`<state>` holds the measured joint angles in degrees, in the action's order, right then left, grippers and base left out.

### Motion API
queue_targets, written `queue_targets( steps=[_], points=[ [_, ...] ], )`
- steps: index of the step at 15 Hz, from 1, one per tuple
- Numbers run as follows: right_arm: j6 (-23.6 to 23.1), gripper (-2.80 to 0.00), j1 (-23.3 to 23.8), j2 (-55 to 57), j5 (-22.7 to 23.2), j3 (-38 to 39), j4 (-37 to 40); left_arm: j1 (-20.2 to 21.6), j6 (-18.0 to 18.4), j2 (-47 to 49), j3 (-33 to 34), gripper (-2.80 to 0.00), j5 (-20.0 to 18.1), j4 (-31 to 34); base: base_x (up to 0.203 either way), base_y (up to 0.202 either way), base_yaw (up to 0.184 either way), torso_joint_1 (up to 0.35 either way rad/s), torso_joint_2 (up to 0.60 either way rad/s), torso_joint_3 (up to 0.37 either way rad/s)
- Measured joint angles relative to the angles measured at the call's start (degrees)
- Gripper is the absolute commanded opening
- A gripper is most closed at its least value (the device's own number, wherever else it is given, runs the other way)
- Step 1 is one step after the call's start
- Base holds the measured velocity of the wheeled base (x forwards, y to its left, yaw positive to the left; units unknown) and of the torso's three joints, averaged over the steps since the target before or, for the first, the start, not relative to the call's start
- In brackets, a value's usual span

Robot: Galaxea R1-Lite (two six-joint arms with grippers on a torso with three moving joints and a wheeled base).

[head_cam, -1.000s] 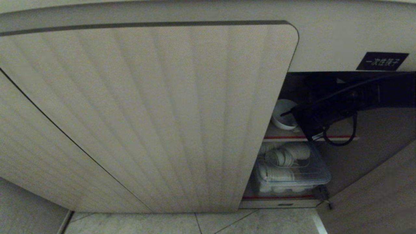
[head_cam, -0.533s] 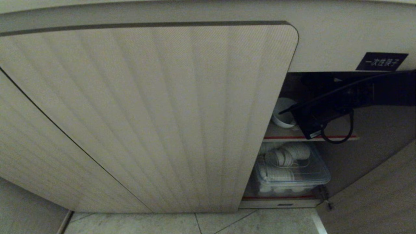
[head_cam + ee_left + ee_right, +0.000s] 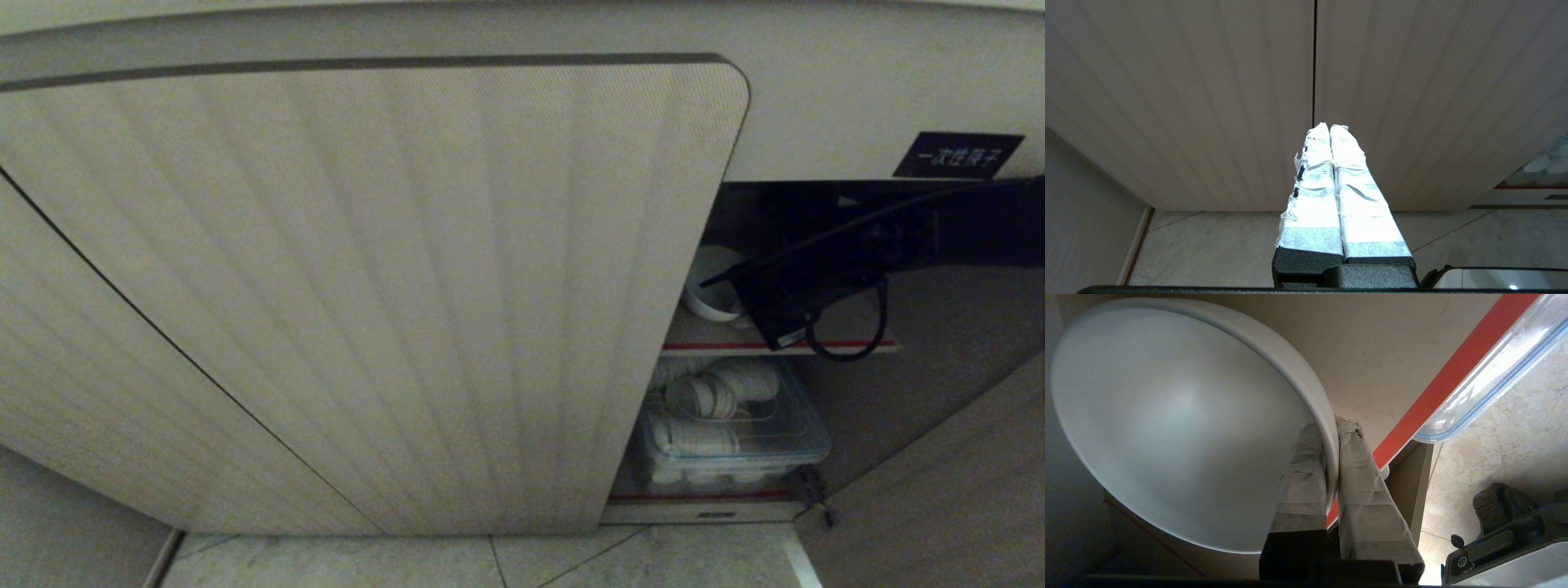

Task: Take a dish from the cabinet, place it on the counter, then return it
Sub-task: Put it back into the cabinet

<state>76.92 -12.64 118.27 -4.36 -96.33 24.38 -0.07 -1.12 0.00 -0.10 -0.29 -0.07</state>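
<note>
Pale stone floor tiles (image 3: 392, 563) (thin seams), dim light.

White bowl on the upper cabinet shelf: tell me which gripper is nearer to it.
Right. The right gripper pinches the white bowl's rim; the left gripper sits shut outside, before the closed ribbed doors.

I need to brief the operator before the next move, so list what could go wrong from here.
1. The right gripper pinches only the rim of the white bowl; such a thin hold might slip and drop it onto the shelf.
2. The cabinet door stands close beside the bowl, so the bowl could knock its edge coming out.
3. The arm's cable loops over the shelf edge and may snag.
</note>
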Motion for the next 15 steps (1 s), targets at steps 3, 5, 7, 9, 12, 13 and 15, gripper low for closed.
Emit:
queue_targets(
  steps=[3,5,7,9,12,13,15],
  points=[
    [0.0,-2.8,0.0,0.0,0.0,0.0,0.0,0.0,0.0,0.0,0.0,-2.8,0.0,0.0,0.0,0.0,0.0,0.0,0.0,0.0],
    [0.0,-1.22,0.0,0.0,0.2,0.0,0.0,0.0,0.0,0.0,0.0,-2.8,0.0,0.0,0.0,0.0,0.0,0.0,0.0,0.0],
    [0.0,0.0,0.0,0.0,0.2,0.1,0.3,0.0,0.0,0.0,0.0,-2.8,0.0,0.0,0.0,0.0,0.0,0.0,0.0,0.0],
    [0.0,0.0,0.0,0.2,0.1,0.1,0.2,0.0,0.0,0.0,0.0,-2.8,0.0,0.0,0.0,0.0,0.0,0.0,0.0,0.0],
    [0.0,0.0,-0.1,0.4,0.0,-0.1,-0.4,0.0,0.0,0.0,0.0,-2.8,0.0,0.0,0.0,0.0,0.0,0.0,0.0,0.0],
    [-0.1,0.0,-0.1,0.4,0.0,-0.1,-0.5,0.0,0.0,0.0,0.0,-2.8,0.0,0.0,0.0,0.0,0.0,0.0,0.0,0.0],
    [-0.2,0.0,-0.1,0.4,0.0,-0.1,-0.7,0.0,0.0,0.0,0.0,-2.8,0.0,0.0,0.0,0.0,0.0,0.0,0.0,0.0]
  ],
)
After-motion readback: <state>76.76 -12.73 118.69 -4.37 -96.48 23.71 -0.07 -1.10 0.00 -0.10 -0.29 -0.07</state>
